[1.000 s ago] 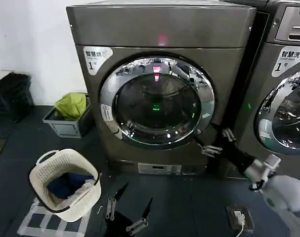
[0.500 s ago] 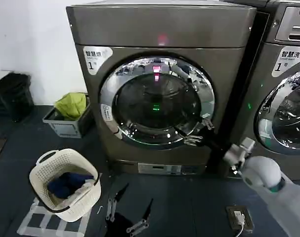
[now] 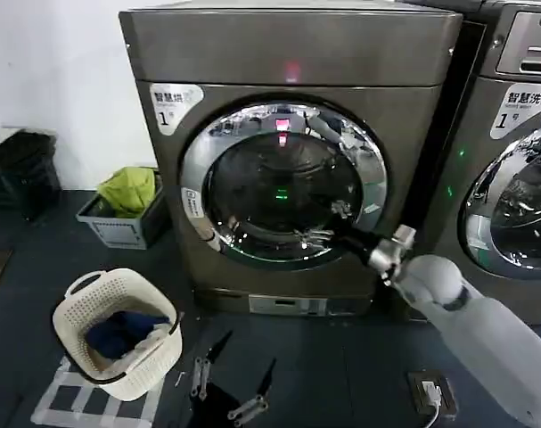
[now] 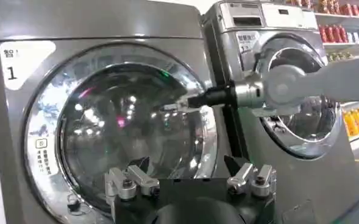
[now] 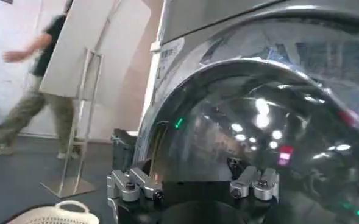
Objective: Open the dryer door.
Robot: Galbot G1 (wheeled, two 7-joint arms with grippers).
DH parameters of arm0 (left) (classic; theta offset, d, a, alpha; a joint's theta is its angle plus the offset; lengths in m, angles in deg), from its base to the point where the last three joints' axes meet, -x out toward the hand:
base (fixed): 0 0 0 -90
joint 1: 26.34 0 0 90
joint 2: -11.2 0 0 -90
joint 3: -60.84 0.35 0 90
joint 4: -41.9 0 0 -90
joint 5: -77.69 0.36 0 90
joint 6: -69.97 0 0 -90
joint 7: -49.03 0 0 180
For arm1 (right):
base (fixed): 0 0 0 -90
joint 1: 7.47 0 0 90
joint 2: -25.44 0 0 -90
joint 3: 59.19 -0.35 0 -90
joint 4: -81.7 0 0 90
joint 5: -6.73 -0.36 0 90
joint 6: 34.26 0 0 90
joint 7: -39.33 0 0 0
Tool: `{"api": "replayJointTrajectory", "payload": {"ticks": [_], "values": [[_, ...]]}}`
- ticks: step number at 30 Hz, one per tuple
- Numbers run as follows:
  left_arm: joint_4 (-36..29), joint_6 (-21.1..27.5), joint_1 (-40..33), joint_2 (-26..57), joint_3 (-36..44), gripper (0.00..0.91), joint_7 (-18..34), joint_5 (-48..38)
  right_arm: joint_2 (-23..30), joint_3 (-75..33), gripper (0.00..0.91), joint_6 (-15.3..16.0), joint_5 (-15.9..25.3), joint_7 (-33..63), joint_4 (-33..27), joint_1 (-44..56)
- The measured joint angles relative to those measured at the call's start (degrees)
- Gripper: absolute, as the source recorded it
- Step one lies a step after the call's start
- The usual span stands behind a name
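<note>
Since a second ago my right hand (image 3: pixel 328 223) has swung left onto the shut dryer door (image 3: pixel 283 183), fingers spread over the glass; it may skid off without catching the rim.

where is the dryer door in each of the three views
Head view: the dryer door sits centre frame, shut, with the right gripper at its lower right glass.
Left wrist view: it spans the left and centre.
Right wrist view: its glass and rim loom close.
Shared landmark: the chrome rim.
</note>
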Motion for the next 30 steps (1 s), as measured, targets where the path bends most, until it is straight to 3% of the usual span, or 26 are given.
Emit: {"api": "replayJointTrajectory", "payload": {"ticks": [30], "values": [[0.46, 0.02, -0.17, 0.2, 0.01, 0.907, -0.16, -0.16, 11.16, 12.66, 0.907, 0.37, 1.78, 0.52, -9.44, -11.8]]}}
